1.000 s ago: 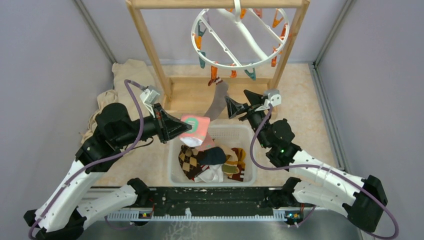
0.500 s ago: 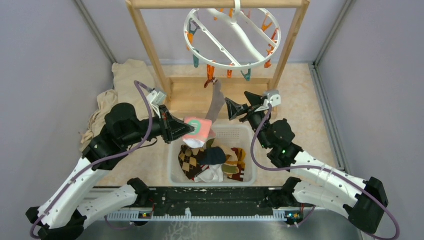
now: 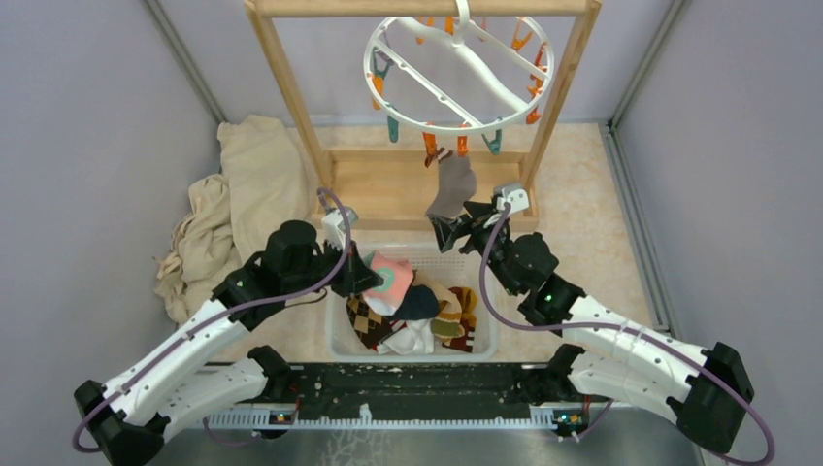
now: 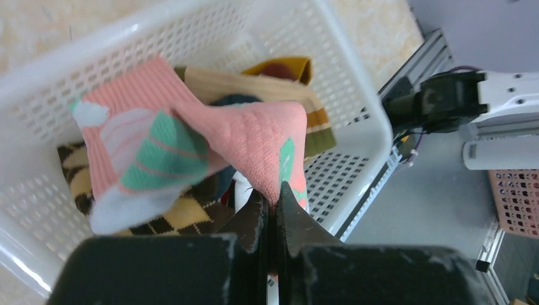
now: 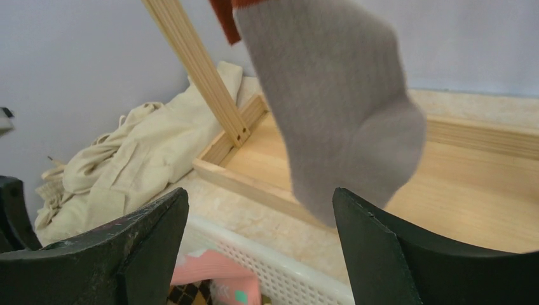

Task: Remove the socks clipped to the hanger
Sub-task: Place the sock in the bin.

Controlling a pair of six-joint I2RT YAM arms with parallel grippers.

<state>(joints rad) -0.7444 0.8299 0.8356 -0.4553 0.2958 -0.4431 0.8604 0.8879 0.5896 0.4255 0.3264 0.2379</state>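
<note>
Left pincer [image 4: 272,197] pinched shut on an edge of a pink sock [image 4: 191,146], held over the white perforated basket [image 4: 356,95] that rests on the desk [image 3: 602,214]. Right pincer [image 5: 260,190] spread wide with nothing in it, just below a grey sock [image 5: 337,114] that hangs by an orange clip [image 5: 222,16] from the near rim of the white ring hanger [image 3: 456,73]; whether its fingers touch the sock cannot be told. Likely hazards: the ring hangs freely, so a downward tug may swing or tilt it rather than open the clip, and smooth knit gripped only at the toe may slip out. The pink sock, let go near the rim, could drape outside the basket. Obstacles: the wooden frame [image 5: 197,63] and its base beside the right pincer, and the basket rim beneath it. A beige cloth [image 5: 108,165] lies well to the left.
</note>
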